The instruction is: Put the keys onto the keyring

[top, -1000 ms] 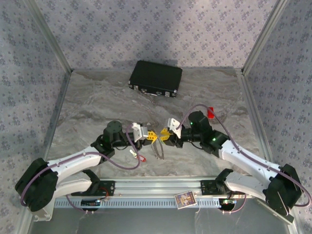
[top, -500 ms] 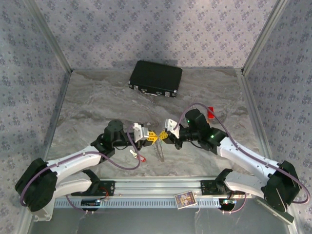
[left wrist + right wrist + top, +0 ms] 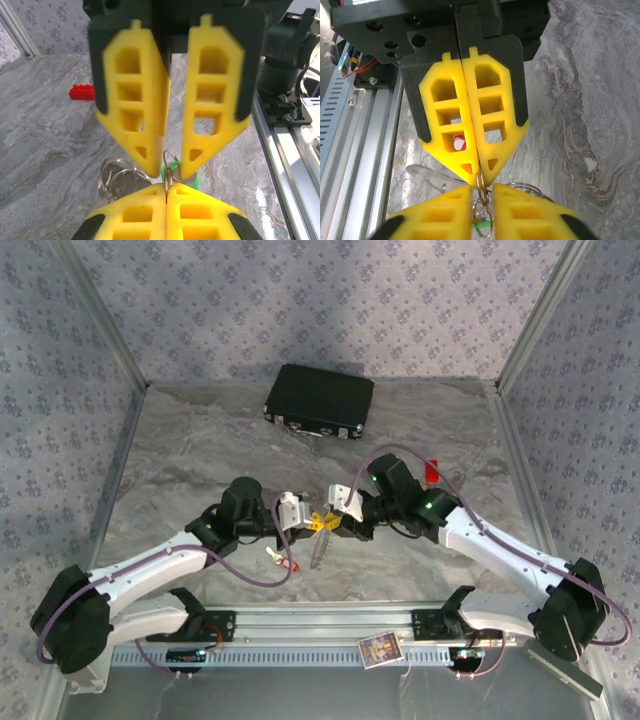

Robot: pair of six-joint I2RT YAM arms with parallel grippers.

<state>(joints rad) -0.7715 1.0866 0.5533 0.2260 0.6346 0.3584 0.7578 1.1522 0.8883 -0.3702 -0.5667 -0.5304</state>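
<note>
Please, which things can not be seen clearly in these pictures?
Top view: the hanging metal ring is too small to tell from a key.
Left wrist view: the green tag is mostly hidden behind the right fingers; its key is unseen.
Right wrist view: a red thing shows through a hole in the left fingers, too blurred to name.

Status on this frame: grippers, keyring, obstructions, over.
Left gripper shut on keyring. Right gripper open, jaws either side of the ring wire. Green-tagged key between the grippers. Loose metal rings close beside, not blocking.
</note>
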